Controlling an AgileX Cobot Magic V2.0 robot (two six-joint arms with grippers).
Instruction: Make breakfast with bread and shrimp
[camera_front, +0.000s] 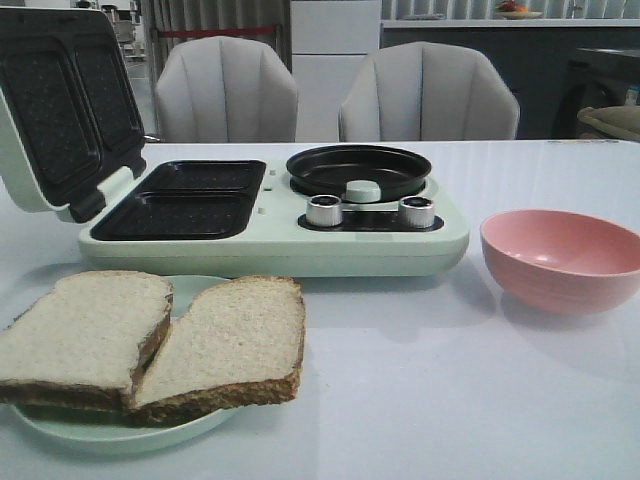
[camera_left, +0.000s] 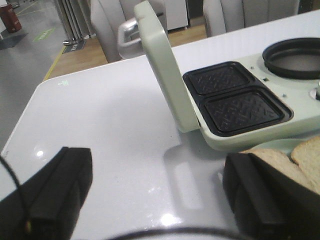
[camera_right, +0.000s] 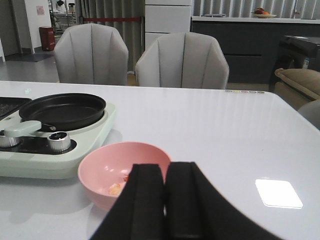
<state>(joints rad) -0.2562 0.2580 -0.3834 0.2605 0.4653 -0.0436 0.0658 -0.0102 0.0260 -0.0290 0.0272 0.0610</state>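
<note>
The left claw (camera_left: 155, 200) stands wide open over bare worktop (camera_left: 110, 125), holding nothing; one finger sits just beside the bread (camera_left: 280, 162). The right claw (camera_right: 165, 200) is closed to a narrow gap, hanging near the pink bowl (camera_right: 100, 167), where small shrimp (camera_right: 116, 188) lie. In the front view, two bread slices (camera_front: 150, 340) overlap on a pale plate (camera_front: 110, 432) at 7 o'clock, before the open sandwich maker (camera_front: 270, 215).

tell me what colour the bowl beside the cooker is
Pink bowl, clearest in the front view.
</note>
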